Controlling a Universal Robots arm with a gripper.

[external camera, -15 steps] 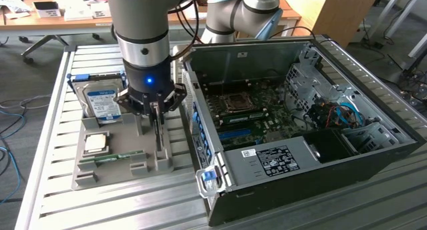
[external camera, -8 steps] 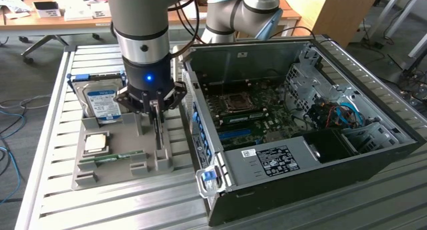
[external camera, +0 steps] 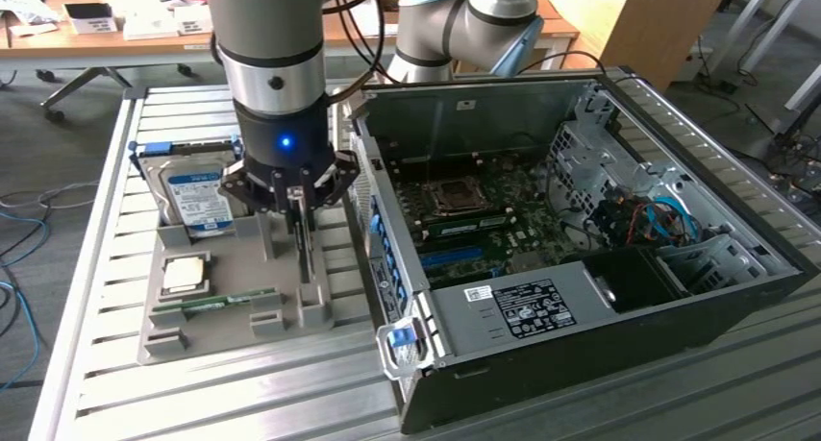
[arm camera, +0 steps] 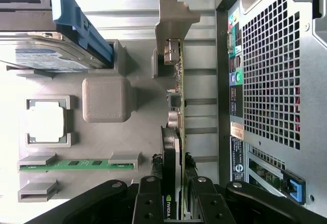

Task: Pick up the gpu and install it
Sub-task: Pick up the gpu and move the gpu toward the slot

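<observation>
While the gripper [external camera: 299, 193] sits narrowed onto the gpu [external camera: 306, 254], jaws apparently pinching its upper edge, the card stands on edge in slotted posts [external camera: 311, 311] along the grey tray's [external camera: 218, 318] edge beside the computer case [external camera: 578, 374]. Risks: the hold is on a thin edge, so the card could swing or slip once raised; one end could snag in its slot; the case wall is close.

Thin dark gpu [external camera: 304, 249] upright on edge, grey tray [external camera: 225, 330].
</observation>
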